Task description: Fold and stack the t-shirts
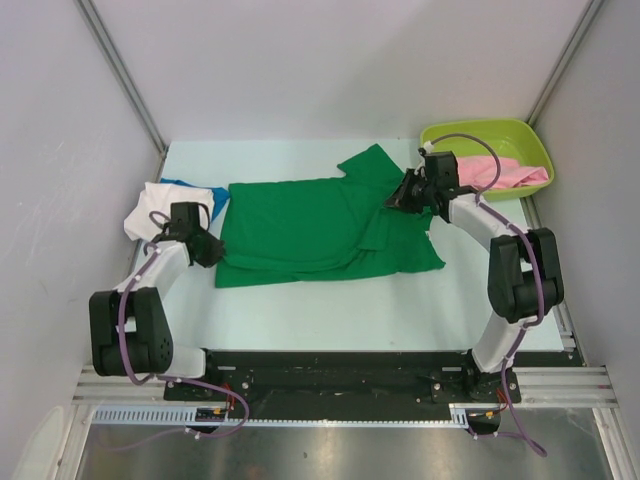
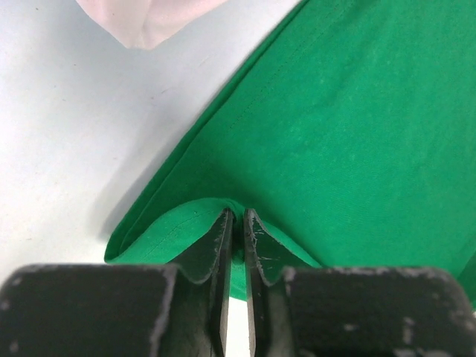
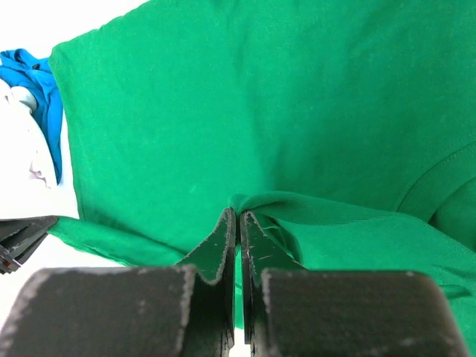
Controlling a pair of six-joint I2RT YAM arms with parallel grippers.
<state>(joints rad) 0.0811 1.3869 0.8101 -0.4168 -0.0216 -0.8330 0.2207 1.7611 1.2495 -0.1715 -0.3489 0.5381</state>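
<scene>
The bright green t-shirt [image 1: 310, 225] lies spread on the table, partly folded, one sleeve [image 1: 372, 165] pointing to the far side. My left gripper [image 1: 210, 250] is shut on its near left edge; the left wrist view shows a pinched cloth fold [image 2: 216, 212] between the jaws. My right gripper [image 1: 397, 197] is shut on a fold of the same green t-shirt [image 3: 260, 111] at its right side. A white t-shirt [image 1: 155, 210] and a blue t-shirt [image 1: 205, 195] lie bunched at the far left. A pink t-shirt [image 1: 495, 175] lies in the tub.
A lime-green plastic tub [image 1: 495, 135] stands at the far right corner. Grey walls close in the table at left, right and back. The blue and white cloth also show at the left edge of the right wrist view [image 3: 41, 97].
</scene>
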